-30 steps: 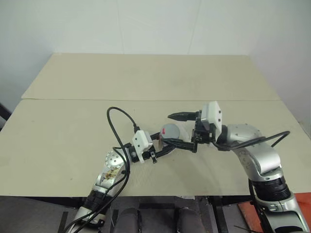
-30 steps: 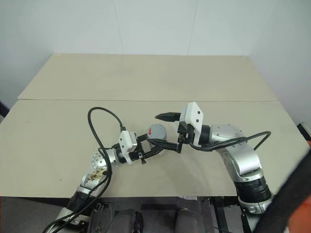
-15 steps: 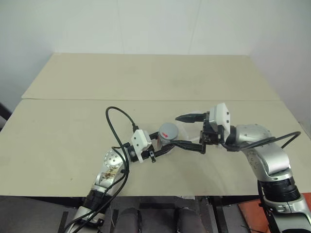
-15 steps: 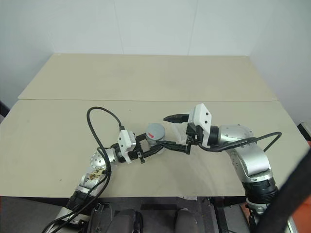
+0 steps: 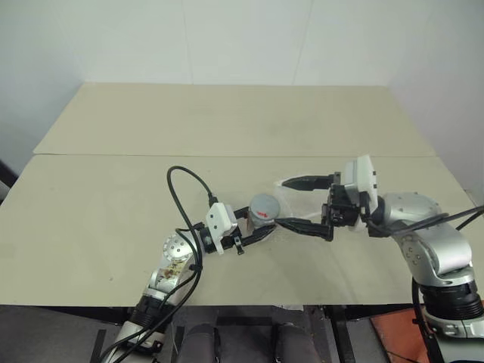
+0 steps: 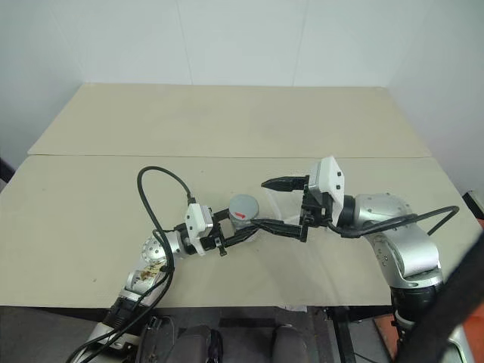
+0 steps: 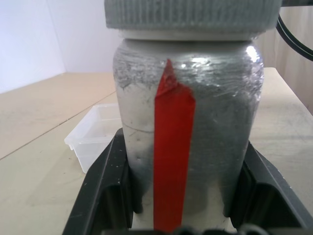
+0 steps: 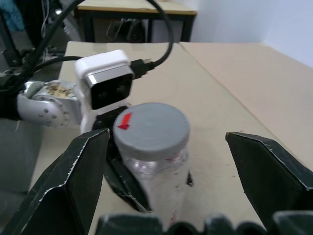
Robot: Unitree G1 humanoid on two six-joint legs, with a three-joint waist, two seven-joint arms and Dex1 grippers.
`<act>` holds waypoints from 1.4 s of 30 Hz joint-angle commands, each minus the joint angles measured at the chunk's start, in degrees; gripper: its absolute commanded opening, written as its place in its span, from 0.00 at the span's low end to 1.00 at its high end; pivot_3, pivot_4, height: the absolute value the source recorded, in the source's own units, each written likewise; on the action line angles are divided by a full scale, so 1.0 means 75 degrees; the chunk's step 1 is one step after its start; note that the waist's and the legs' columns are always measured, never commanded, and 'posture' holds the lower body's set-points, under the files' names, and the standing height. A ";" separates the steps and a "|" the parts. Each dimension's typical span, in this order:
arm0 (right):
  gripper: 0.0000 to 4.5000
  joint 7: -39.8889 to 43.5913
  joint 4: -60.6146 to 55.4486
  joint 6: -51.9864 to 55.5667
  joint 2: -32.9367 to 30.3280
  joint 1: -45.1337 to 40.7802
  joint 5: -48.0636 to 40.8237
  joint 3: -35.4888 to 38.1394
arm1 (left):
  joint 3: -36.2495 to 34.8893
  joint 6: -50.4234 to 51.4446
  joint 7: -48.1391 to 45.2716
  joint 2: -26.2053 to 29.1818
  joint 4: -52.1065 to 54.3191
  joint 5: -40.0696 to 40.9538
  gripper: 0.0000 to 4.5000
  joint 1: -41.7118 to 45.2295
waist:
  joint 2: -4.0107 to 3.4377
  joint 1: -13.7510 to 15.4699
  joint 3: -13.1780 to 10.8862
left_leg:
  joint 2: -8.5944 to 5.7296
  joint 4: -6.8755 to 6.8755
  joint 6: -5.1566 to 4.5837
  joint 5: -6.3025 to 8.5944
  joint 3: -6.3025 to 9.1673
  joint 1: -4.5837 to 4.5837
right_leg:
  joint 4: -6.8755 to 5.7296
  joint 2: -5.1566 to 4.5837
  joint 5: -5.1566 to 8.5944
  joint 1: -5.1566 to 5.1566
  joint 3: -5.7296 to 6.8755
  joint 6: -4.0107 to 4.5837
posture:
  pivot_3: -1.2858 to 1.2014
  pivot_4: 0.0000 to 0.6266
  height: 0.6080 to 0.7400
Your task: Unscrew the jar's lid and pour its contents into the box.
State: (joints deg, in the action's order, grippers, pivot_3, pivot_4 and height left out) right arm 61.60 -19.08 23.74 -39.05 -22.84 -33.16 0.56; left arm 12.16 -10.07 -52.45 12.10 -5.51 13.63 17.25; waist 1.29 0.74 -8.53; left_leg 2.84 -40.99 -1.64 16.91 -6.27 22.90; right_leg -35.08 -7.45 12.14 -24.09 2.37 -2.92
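Quick count: one jar (image 5: 262, 215), one lid (image 5: 264, 204) on top of it, one box (image 7: 97, 134), two grippers. Just one of each task thing, sitting near the middle of the left eye frame on the tan table (image 5: 113, 197).

Left gripper (image 5: 253, 231) clamped shut around the jar's lower body, jar upright, lid in place. Right gripper (image 5: 302, 203) just right of centre, black fingers spread wide, pointing left toward the jar but apart from it, nothing held between them.

Stuff visible in one view and not another:
- Left wrist view: red strip of tape (image 7: 172, 147) running up the jar's silvery side, ribbed edge of the lid, and the clear box on the table behind the jar, toward the left middle of that frame. Barely readable in the head views, only a faint clear shape beside the right gripper.
- Right wrist view: small red mark (image 8: 125, 120) on the flat grey lid top, plus the left wrist's white camera block (image 8: 105, 84) behind the jar.
- Contents: can't make them out anywhere.
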 commanded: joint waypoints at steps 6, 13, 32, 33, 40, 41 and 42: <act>0.99 0.0072 -0.0416 -0.0003 -0.0169 0.0157 -0.0006 -0.0028 | 0.0008 -0.0180 -0.0018 -0.0049 0.0152 0.0074 0.44 0.0069 | 0.0000 -0.0005 0.0000 | 0.0000 0.0000 -0.0003 0.0002 0.0001 -0.0001 | -0.0002 0.0000 0.0000 0.0000 0.0000 0.0000 | 0.52 0.24 1.00; 0.99 -0.0272 -0.0231 0.0218 0.0166 -0.0225 0.0061 -0.0359 | 0.0005 -0.0234 -0.0013 -0.0066 0.0114 0.0056 0.44 0.0081 | 0.0000 -0.0010 0.0000 | 0.0000 0.0001 0.0001 0.0000 0.0000 -0.0002 | -0.0002 0.0000 0.0000 -0.0001 0.0000 0.0000 | 0.52 0.24 1.00; 0.99 -0.0507 0.0110 0.0094 0.0765 -0.0603 0.0337 -0.0726 | 0.0040 -0.0267 0.0012 -0.0048 0.0165 0.0016 0.44 0.0022 | 0.0000 -0.0004 0.0000 | 0.0000 0.0000 0.0006 -0.0003 -0.0001 -0.0001 | -0.0002 0.0000 0.0000 -0.0001 0.0001 0.0000 | 0.52 0.24 1.00; 0.99 -0.0513 0.0125 0.0081 0.0783 -0.0611 0.0361 -0.0725 | 0.0039 -0.0266 0.0011 -0.0051 0.0160 0.0020 0.44 0.0026 | -0.0001 -0.0006 0.0000 | 0.0000 0.0000 0.0005 -0.0003 -0.0001 -0.0001 | -0.0002 0.0000 0.0000 -0.0001 0.0001 0.0000 | 0.52 0.24 1.00; 0.95 -0.0594 0.0098 0.0043 0.0847 -0.0573 0.0334 -0.0624 | 0.0087 -0.0246 0.0006 -0.0080 0.0176 0.0014 0.44 0.0006 | 0.0000 -0.0004 0.0000 | 0.0000 0.0000 0.0005 -0.0003 -0.0002 0.0000 | -0.0001 0.0000 0.0000 -0.0001 0.0001 0.0000 | 0.52 0.24 1.00; 0.90 -0.0601 0.0088 0.0033 0.0850 -0.0559 0.0324 -0.0614 | 0.0089 -0.0240 0.0003 -0.0079 0.0183 0.0018 0.44 0.0004 | 0.0000 -0.0005 0.0000 | 0.0000 0.0000 0.0005 -0.0003 -0.0001 0.0000 | -0.0002 0.0000 0.0000 -0.0001 0.0001 0.0000 | 0.52 0.24 1.00; 0.85 -0.0612 0.0075 0.0044 0.0853 -0.0545 0.0308 -0.0606 | 0.0088 -0.0243 -0.0009 -0.0076 0.0163 0.0021 0.44 0.0014 | 0.0000 -0.0005 0.0000 | 0.0000 0.0000 0.0006 -0.0003 -0.0001 -0.0001 | -0.0002 0.0000 0.0000 -0.0001 0.0001 0.0000 | 0.52 0.24 1.00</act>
State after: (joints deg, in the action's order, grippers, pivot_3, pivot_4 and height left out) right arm 57.27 -17.31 25.37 -32.82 -26.24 -30.43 -5.77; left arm 12.46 -10.19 -52.40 11.82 -5.52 13.54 17.24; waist 1.29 0.70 -8.53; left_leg 2.84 -40.99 -1.60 16.89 -6.28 22.89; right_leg -35.10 -7.45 12.14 -24.10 2.37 -2.92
